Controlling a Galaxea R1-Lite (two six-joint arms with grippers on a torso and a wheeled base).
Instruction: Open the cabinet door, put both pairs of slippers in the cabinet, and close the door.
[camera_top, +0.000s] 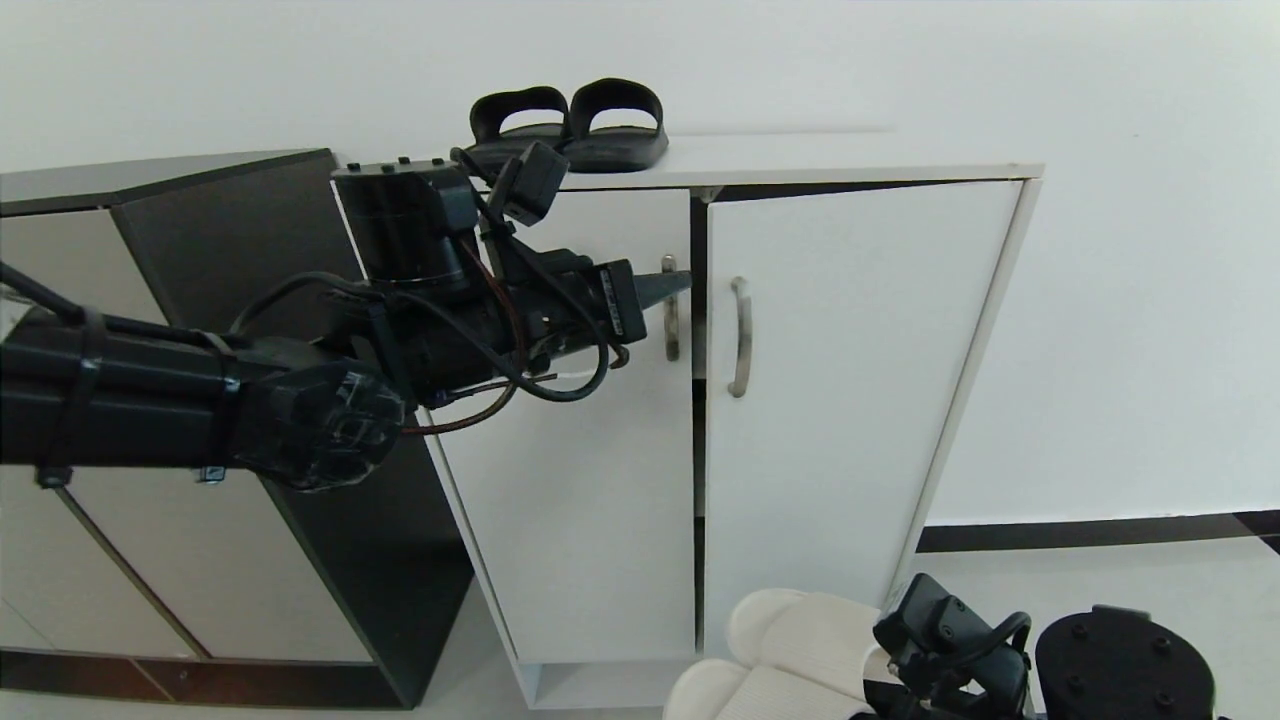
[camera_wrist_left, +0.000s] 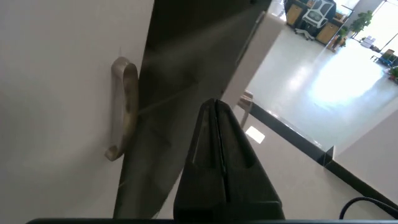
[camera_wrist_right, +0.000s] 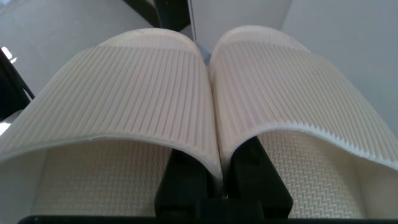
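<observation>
A white two-door cabinet (camera_top: 840, 420) stands against the wall, with a pair of black slippers (camera_top: 570, 125) on its top. My left gripper (camera_top: 683, 284) is shut and empty. Its tip (camera_wrist_left: 215, 104) sits at the dark gap between the doors, beside the left door's metal handle (camera_wrist_left: 124, 106). The right door (camera_top: 850, 330), with its own handle (camera_top: 740, 335), looks slightly ajar along its top edge. Low in front of the cabinet, my right gripper (camera_wrist_right: 217, 183) is shut on a pair of white slippers (camera_top: 790, 650), pinching their inner strap walls (camera_wrist_right: 211, 93) together.
A dark grey cabinet (camera_top: 230, 220) stands close on the left of the white one. A white wall with a black baseboard (camera_top: 1100, 530) runs to the right. Bare floor (camera_top: 1150, 580) lies on the right of the cabinet.
</observation>
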